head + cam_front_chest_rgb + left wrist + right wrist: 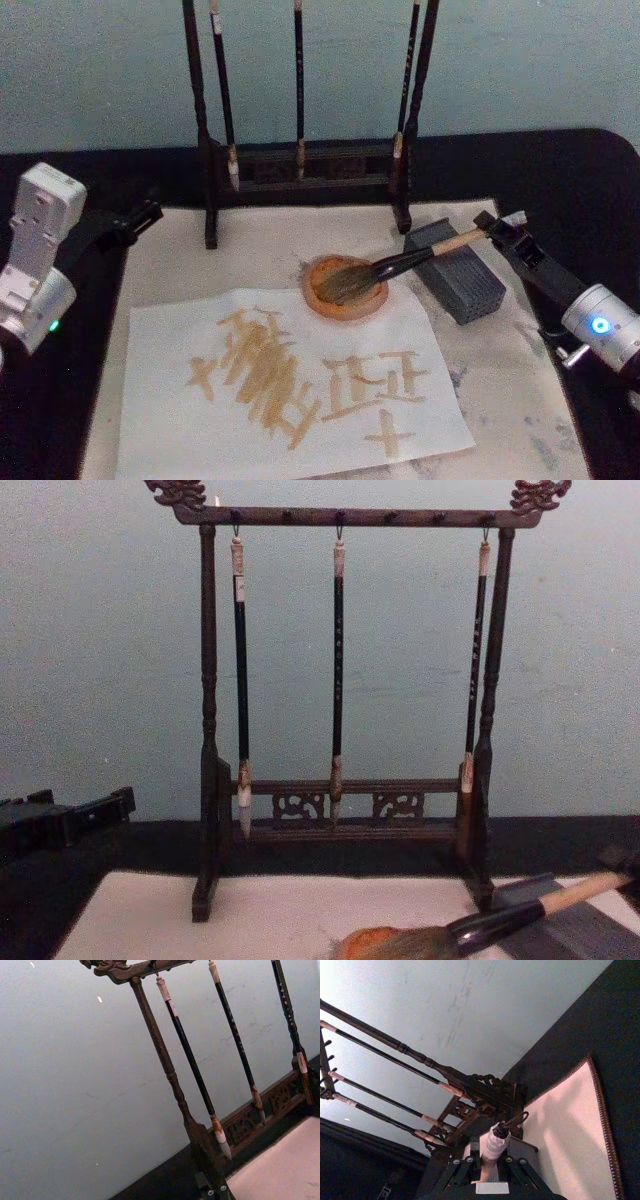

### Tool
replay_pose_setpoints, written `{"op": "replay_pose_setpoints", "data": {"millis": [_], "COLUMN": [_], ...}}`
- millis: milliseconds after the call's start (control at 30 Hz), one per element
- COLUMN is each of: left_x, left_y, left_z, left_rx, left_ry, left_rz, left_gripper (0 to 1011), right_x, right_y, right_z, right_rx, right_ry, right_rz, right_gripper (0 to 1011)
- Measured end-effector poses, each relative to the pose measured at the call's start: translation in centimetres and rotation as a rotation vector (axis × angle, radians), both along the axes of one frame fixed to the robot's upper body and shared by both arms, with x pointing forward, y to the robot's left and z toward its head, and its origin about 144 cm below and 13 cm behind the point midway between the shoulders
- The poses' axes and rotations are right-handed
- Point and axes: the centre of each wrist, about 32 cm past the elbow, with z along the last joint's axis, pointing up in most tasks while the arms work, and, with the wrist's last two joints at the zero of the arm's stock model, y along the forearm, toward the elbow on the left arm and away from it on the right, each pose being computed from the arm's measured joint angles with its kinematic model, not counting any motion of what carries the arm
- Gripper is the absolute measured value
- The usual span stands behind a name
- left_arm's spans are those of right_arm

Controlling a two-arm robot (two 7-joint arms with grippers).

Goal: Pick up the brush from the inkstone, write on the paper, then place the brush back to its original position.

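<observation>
— First, the left arm (40,260)?
— Parked at 9 o'clock. Leans up and inward, ends in the left gripper (138,216), aimed toward 2 o'clock, held off to the side.
— Lit?
— Shows a green lamp (52,325) low on the left wrist (35,290).
— And the right arm (560,295)?
— Reaches in from 4 o'clock, stretched long toward 10 o'clock. Carries a blue lamp (598,325) on the right wrist (612,340). Puts the right gripper (497,228) out at 3 o'clock, tip aimed toward the centre.
</observation>
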Motion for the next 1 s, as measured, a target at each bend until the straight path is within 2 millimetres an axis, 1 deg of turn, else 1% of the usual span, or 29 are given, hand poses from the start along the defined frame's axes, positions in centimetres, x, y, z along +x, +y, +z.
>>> {"op": "replay_pose_setpoints", "data": {"millis": [233,400,700,1000], "left_x": [0.0,0.0,0.0,0.0], "left_y": [0.0,0.0,0.0,0.0], "left_z": [0.0,0.0,0.0,0.0], "left_rx": [0.000,0.000,0.000,0.000], "left_ry": [0.000,0.000,0.000,0.000], "left_rz": [0.000,0.000,0.000,0.000], "left_gripper": [1002,1002,1002,1002], "right_x": [-0.1,-0.1,-0.7,-1.7], "right_y": [-0.1,-0.2,0.0,0.6], "right_z": [0.0,0.3,2.1,3.8], "right_rx": [0.011,0.016,0.014,0.028], "right_ry": [-0.005,-0.024,-0.091,-0.152], "right_rz": [-0.003,-0.009,0.014,0.047], "right_gripper": [181,172,164,164]}}
